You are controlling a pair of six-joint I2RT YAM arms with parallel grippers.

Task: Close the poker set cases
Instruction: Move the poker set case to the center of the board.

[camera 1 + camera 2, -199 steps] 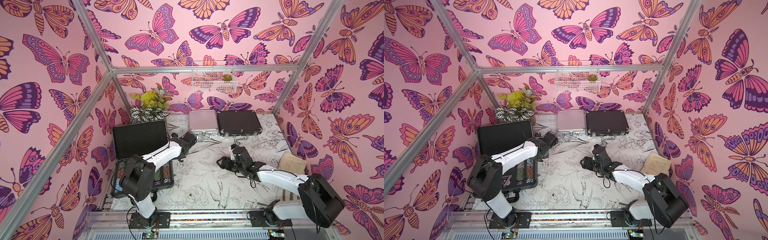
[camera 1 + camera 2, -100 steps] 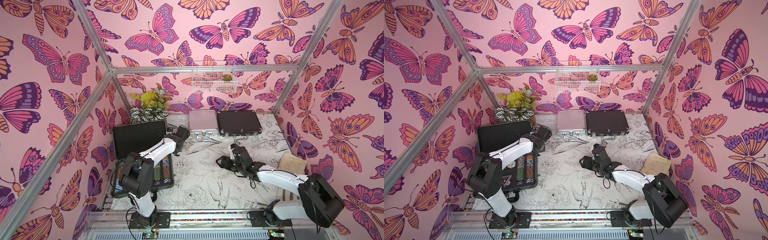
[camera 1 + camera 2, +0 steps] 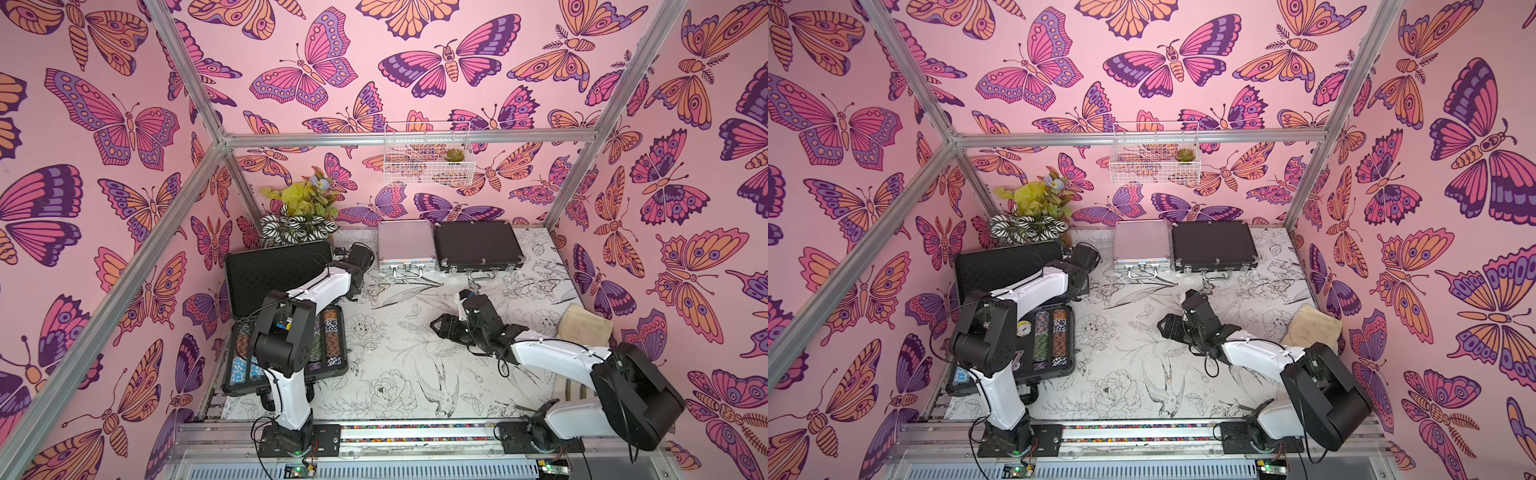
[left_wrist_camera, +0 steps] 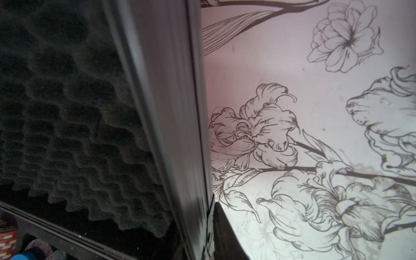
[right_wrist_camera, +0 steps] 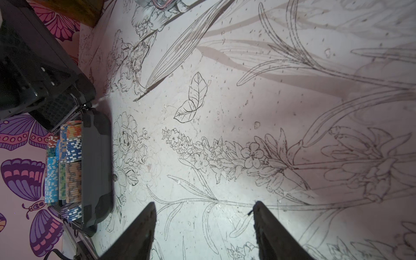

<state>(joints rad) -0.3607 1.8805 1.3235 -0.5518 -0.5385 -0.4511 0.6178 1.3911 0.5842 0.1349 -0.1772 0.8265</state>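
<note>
Pink butterfly walls box in a flower-printed table. At its back the small silver case and the medium black case lie flat with lids down, side by side. Only the large black case is open, on my left side. Its lid stands up behind the chips, long axis running across the table.

My left gripper sits at the lid's inner end, the one nearer the table's middle. The left wrist view shows the rim just beside one finger, but I cannot tell whether the jaws clamp it. My right gripper hangs spread and empty over bare table, well apart from that case.

So the left arm is the nearer one. I judge the lid must swing toward me, down onto the chips.
</note>
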